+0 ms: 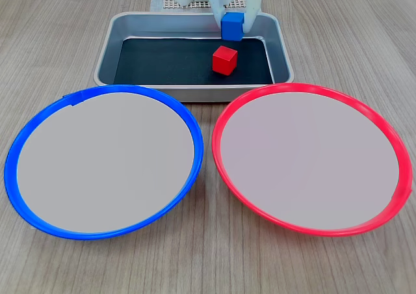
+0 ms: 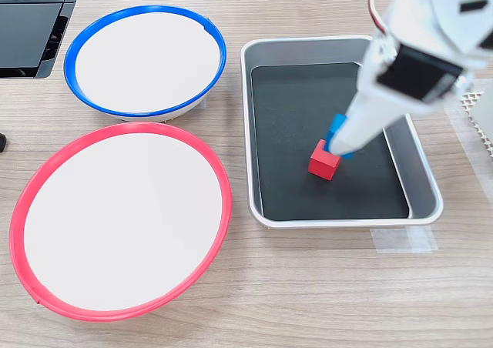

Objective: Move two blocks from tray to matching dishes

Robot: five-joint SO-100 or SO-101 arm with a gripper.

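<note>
White claw [image 1: 233,22] grips the blue block [image 1: 232,26] between its fingers, above the tray [image 1: 107,53]. Just beside it sits the red block [image 1: 225,60], apart.

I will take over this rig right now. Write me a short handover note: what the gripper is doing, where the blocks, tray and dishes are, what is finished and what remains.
Gripper: shut on the blue block, which looks lifted just above the tray floor near the back wall in the first exterior view.
Red block: lying free on the dark floor of the tray, close beside the blue one.
Blue-rimmed dish and red-rimmed dish: both empty, side by side in front of the tray.
Done: blue block grasped.
Left: carry blue to the blue-rimmed dish, then move red to the red-rimmed dish.
</note>
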